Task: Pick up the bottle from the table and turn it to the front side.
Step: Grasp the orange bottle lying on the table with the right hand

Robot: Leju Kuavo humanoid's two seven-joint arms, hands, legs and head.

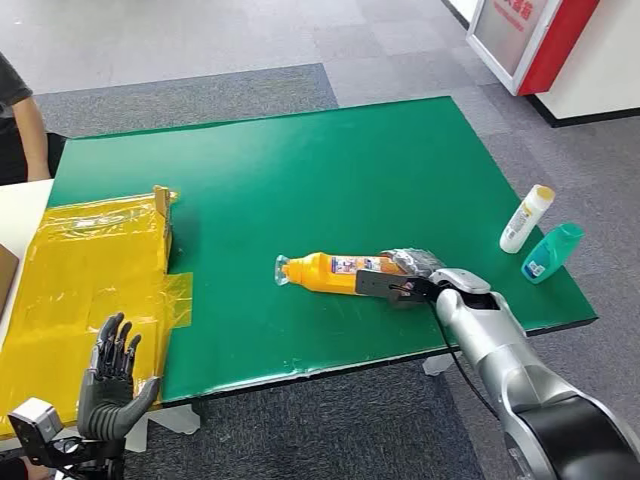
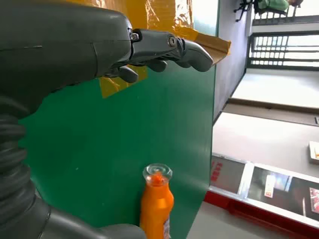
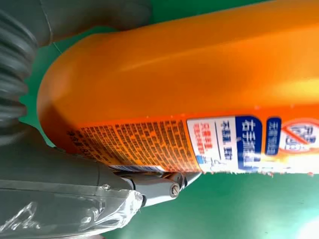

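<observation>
The right arm (image 1: 521, 370) was a smooth silver tube that ended in a darker, near-black segment at the bottom edge. A thin black cable (image 1: 453, 355) ran along it. The right hand (image 1: 407, 280) was dark grey under a white-grey wrist cover; in the right wrist view a screw (image 3: 173, 189) showed at a finger joint, and clear wrap lay over grey casing. The left hand (image 1: 112, 385) was dark grey with black fingers (image 1: 115, 345), and had a grey ribbed cover (image 2: 13, 169).
</observation>
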